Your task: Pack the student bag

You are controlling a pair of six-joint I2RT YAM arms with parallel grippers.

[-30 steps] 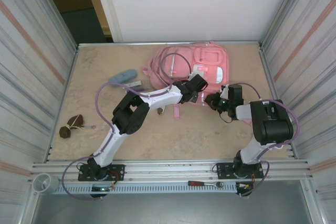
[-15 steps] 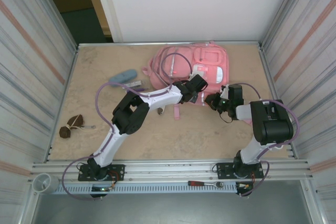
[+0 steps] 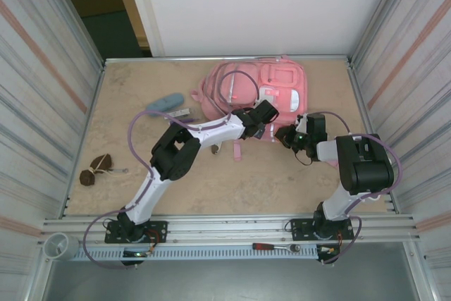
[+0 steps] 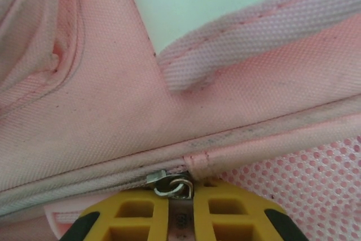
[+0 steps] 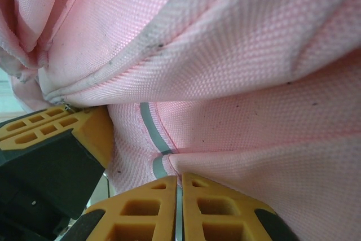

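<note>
The student bag (image 3: 262,88) is a big pink backpack lying flat at the back of the table. My left gripper (image 3: 270,130) reaches its near edge. In the left wrist view the left gripper (image 4: 180,196) is shut on the metal zipper pull (image 4: 169,183), just below the bag's seam (image 4: 113,156) and beside pink mesh (image 4: 304,167). My right gripper (image 3: 285,135) meets the same edge from the right. In the right wrist view the right gripper (image 5: 179,187) is shut on a fold of bag fabric (image 5: 237,71), where the grey reflective strip (image 5: 151,122) runs between its fingers. The left fingers (image 5: 45,128) stand close by.
A blue-grey pouch (image 3: 164,102) and a small pale item (image 3: 184,113) lie left of the bag. A brown object (image 3: 95,169) rests near the left wall. A pink strap (image 3: 238,149) trails toward the front. A red-handled tool (image 3: 275,247) sits on the front rail. Pale striped walls close both sides.
</note>
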